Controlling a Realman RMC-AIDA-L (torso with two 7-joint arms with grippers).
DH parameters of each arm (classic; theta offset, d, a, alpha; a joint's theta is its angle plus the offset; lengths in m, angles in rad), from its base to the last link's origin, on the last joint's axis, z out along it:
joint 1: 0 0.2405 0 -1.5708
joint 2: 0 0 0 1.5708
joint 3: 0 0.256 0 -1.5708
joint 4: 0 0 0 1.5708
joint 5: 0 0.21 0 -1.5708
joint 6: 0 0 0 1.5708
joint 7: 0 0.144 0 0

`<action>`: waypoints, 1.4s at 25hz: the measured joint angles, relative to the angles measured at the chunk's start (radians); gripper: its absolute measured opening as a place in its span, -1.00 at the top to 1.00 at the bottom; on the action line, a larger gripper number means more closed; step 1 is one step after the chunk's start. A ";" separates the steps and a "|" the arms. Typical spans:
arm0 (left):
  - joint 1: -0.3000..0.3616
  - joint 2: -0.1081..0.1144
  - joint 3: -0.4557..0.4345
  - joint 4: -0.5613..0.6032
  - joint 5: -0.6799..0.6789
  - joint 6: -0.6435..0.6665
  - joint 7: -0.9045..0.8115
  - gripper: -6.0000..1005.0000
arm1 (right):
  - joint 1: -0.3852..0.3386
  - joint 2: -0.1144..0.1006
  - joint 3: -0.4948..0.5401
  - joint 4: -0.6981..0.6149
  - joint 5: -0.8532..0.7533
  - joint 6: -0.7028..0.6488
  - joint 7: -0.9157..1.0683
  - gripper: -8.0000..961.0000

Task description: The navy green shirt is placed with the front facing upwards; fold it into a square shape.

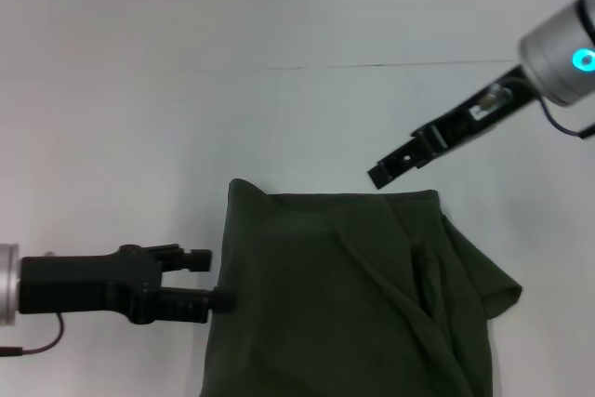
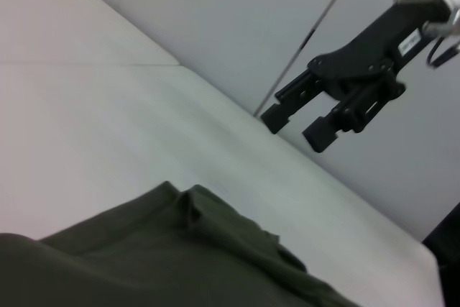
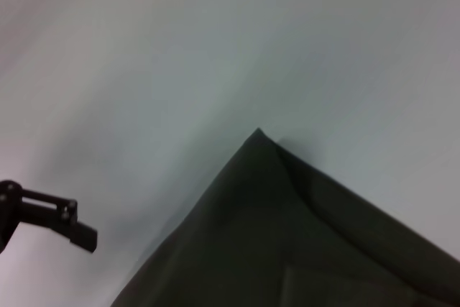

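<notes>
The navy green shirt (image 1: pixel 344 295) lies partly folded at the front middle of the white table, plain green side up, no print showing. One sleeve (image 1: pixel 491 287) sticks out to the right. My left gripper (image 1: pixel 218 279) is at the shirt's left edge, open, its near finger above the cloth. My right gripper (image 1: pixel 389 167) hovers above the table just beyond the shirt's far right corner, clear of the fabric. The left wrist view shows the right gripper (image 2: pixel 296 127) open and empty over the shirt (image 2: pixel 165 249). In the right wrist view the shirt's far corner (image 3: pixel 260 134) points up.
The white table (image 1: pixel 139 118) runs left and far from the shirt, with a thin seam line (image 1: pixel 372 65) across its back. A dark cable (image 1: pixel 33 345) hangs under the left arm. One of the left gripper's fingers (image 3: pixel 72 226) shows in the right wrist view.
</notes>
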 joint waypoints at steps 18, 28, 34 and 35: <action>0.033 -0.009 -0.001 0.036 0.001 -0.033 0.120 -0.89 | 0.171 0.013 -0.259 0.318 -0.060 0.197 0.181 -0.65; 0.033 -0.013 0.006 0.030 0.000 -0.047 0.125 -0.89 | 0.193 0.020 -0.348 0.412 -0.020 0.323 0.182 -0.63; 0.036 -0.018 0.006 0.030 0.000 -0.047 0.126 -0.89 | 0.206 0.020 -0.392 0.452 -0.008 0.340 0.190 -0.62; 0.037 -0.018 0.006 0.030 0.000 -0.047 0.126 -0.89 | 0.206 0.020 -0.395 0.452 -0.009 0.341 0.192 -0.61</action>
